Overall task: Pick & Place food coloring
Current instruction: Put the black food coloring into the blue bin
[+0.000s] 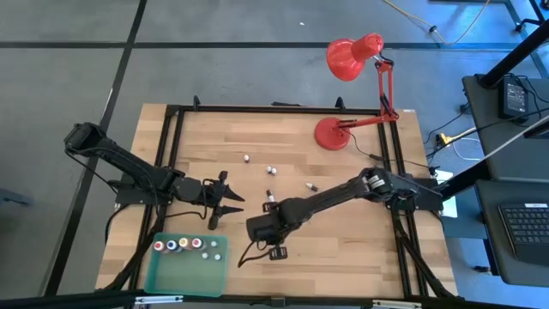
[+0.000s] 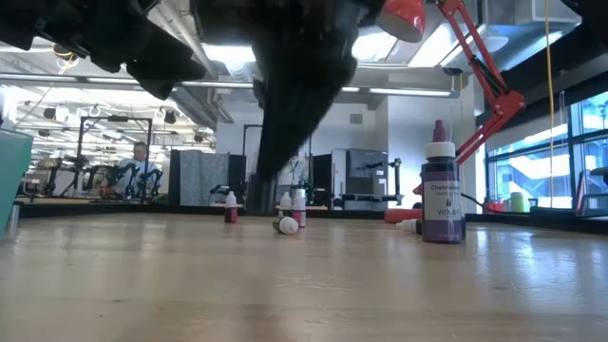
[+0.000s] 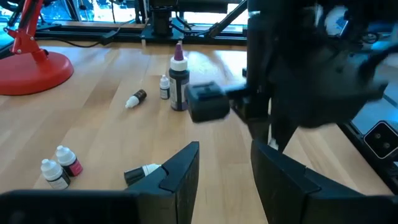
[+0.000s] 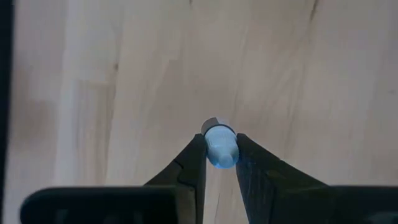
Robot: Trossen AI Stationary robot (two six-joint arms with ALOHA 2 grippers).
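Covering most of the overhead view: a pale wooden worktop inside a black frame.
Desk lamp: red, with its round base on the far right part of the worktop and its shade hanging beyond the far edge.
Right arm: reaches from the right edge toward the middle – its hand points down at the wood, fingers clenched on a tiny bottle with a pale blue cap.
Left arm: lies along the left side; its hand hangs well above the worktop, near the right arm's hand, fingers parted and grasping nothing.
Green tray: a flat translucent tray at the near left corner, with a row of small bottles along its far side – red, blue and yellow caps among them.
Violet bottle: a taller one stands upright near the middle of the worktop.
Loose food coloring: several tiny bottles are scattered on the wood between tray and lamp, some upright, one dark bottle lying on its side.
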